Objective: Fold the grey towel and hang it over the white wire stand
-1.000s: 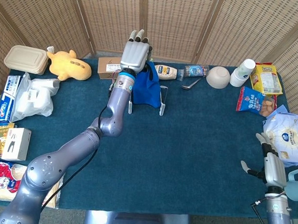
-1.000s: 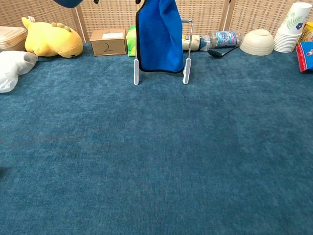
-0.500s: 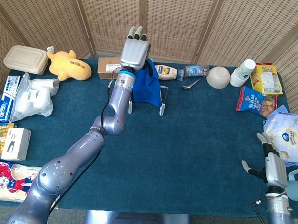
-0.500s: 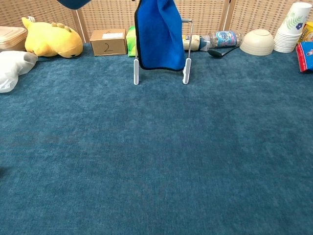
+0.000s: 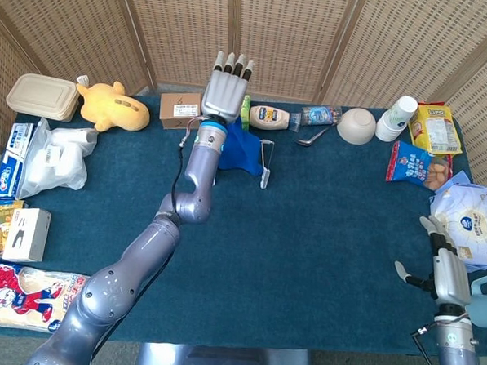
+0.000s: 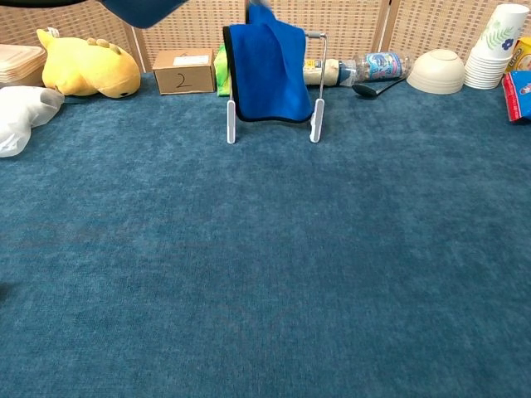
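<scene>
Since a second ago the left hand (image 5: 226, 90) has gone from gripping the towel and holding it up over the stand to a released pose, fingers straight and fanned apart, holding nothing, just above the white wire stand (image 6: 315, 83). Over the same time the towel, which shows blue rather than grey in both views, has sunk lower, though part of it still runs up to the top edge of the chest view. It hangs down the front between the stand's two legs, not reaching the tablecloth (image 6: 265, 265).

Just left of the stand, against the screen, is a cardboard box marked 2 (image 6: 185, 71), and further left a yellow plush toy (image 6: 81, 66). Right of the stand lie a mayonnaise bottle (image 5: 271, 117), a small plastic bottle (image 6: 377, 65), a spoon (image 5: 312, 137), an upturned bowl (image 6: 438, 70) and a stack of paper cups (image 6: 491, 46).

Well away from the stand, at the near right edge of the table, the right hand (image 5: 445, 271) hovers with its fingers extended and nothing in it.
</scene>
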